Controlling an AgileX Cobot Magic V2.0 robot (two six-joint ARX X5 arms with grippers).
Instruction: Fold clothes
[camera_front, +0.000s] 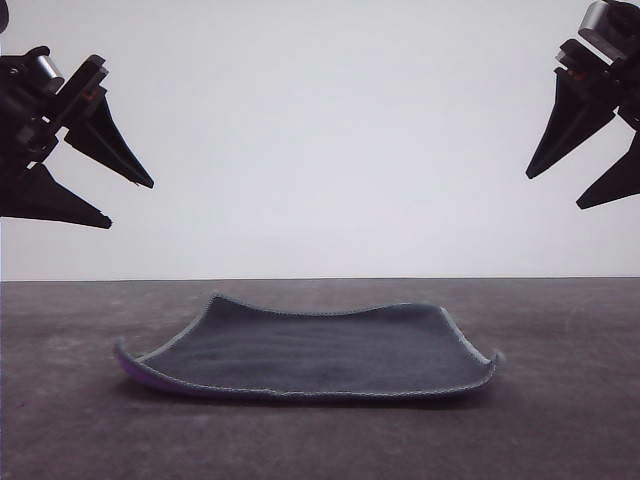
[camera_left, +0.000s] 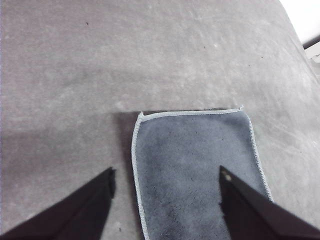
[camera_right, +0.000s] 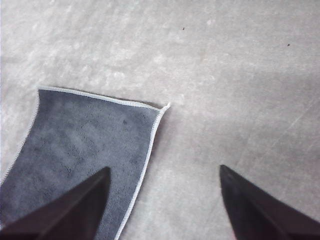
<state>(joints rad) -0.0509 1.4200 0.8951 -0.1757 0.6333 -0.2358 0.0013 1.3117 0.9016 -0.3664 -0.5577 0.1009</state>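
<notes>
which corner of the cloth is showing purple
The near left corner of the cloth: it curls up, exposing the purple underside. The other corners show only dark grey.

Dark grey, mottled table beneath a plain white wall, evenly lit.

The light is soft and even. In the front view the white wall is very bright, and the left pincer and right pincer look like black shapes. A thin dark shadow lies under the cloth. The wrist views look pale and a bit grainy.
</notes>
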